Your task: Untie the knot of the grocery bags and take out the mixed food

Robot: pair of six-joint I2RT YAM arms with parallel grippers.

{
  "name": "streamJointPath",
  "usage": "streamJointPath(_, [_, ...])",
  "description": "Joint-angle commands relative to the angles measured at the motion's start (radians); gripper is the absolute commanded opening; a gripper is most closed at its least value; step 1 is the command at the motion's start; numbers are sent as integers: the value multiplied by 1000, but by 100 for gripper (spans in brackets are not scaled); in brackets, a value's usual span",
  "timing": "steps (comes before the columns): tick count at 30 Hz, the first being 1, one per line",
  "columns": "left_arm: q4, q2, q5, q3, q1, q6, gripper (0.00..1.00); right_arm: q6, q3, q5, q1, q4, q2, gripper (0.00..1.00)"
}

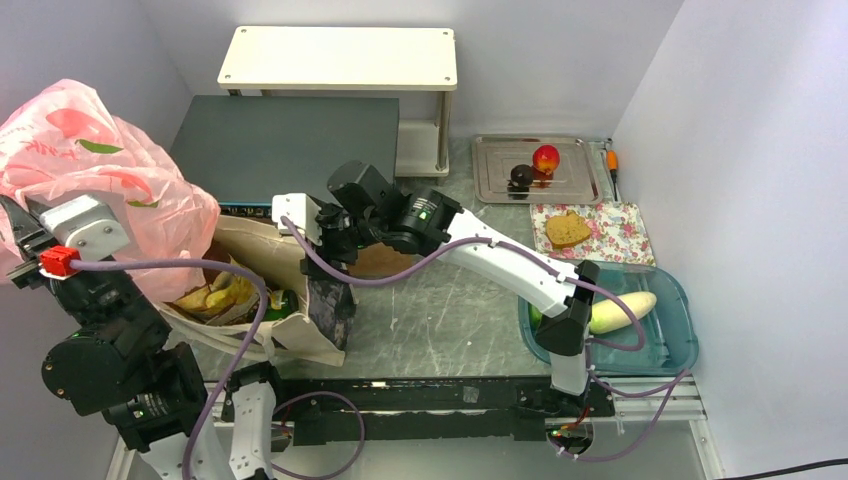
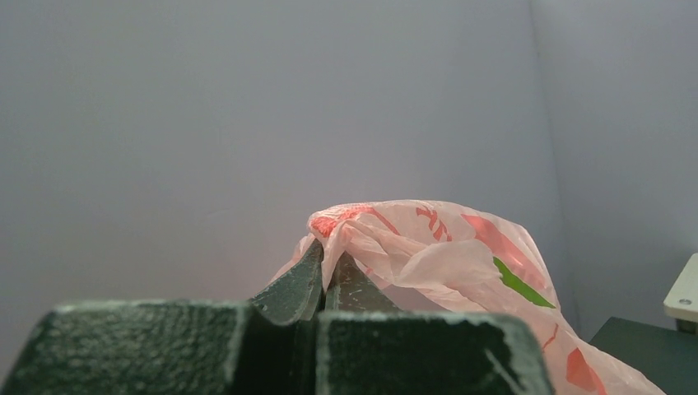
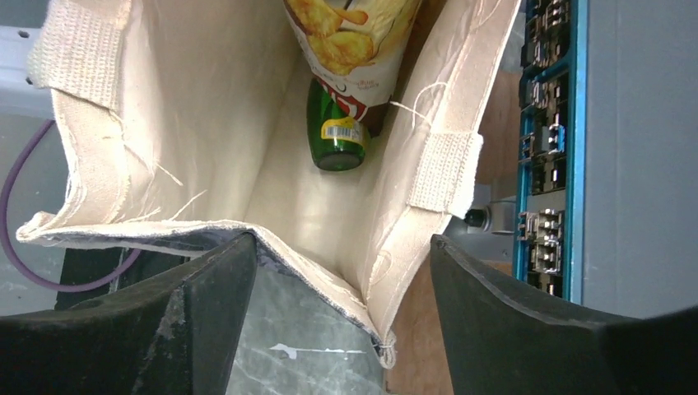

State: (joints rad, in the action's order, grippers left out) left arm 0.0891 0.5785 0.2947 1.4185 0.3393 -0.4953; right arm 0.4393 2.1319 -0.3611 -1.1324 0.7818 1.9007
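Note:
My left gripper (image 1: 18, 235) is shut on a fold of the pink plastic bag (image 1: 90, 165) and holds it raised at the far left. In the left wrist view the fingertips (image 2: 317, 263) pinch the pink film (image 2: 428, 247). I cannot make out a knot. The beige canvas tote (image 1: 300, 320) lies open on the table. My right gripper (image 1: 322, 228) is open above its mouth. In the right wrist view the gripper (image 3: 337, 247) straddles the tote's rim corner (image 3: 379, 313), and a chip bag (image 3: 354, 41) and green bottle (image 3: 336, 132) lie inside. Chip bags (image 1: 215, 295) show in the tote's mouth.
A teal bin (image 1: 680, 300) at the right holds a white radish (image 1: 622, 310) and something green (image 1: 535, 318). A metal tray (image 1: 490, 150) holds red fruit (image 1: 546, 157). A floral cloth (image 1: 625, 230) holds bread (image 1: 567, 229). A white shelf (image 1: 340, 57) and dark box (image 1: 285, 145) stand behind.

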Motion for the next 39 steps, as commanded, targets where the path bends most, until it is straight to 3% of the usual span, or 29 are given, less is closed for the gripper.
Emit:
streamJointPath(1, [-10,-18,28,-18,7,-98,0,6,-8,45,-7,47,3,74])
streamJointPath(5, [21,-22,47,-7,7,-137,0,-1,31,66,-7,130,27,49])
streamJointPath(7, [28,-28,38,-5,7,-145,0,2,38,83,-6,157,30,30])
streamJointPath(9, [45,-31,36,7,7,-145,0,9,30,96,-6,174,19,3])
streamJointPath(10, [60,-27,37,17,7,-143,0,10,21,103,-6,177,9,0])
streamJointPath(23, [219,13,-60,82,7,-48,0,51,-137,86,62,238,-237,0])
streamJointPath(31, [309,41,0,104,7,-12,0,83,-299,80,224,294,-411,0])
streamJointPath(39, [480,-34,48,17,7,-73,0,216,-478,77,397,367,-593,0])
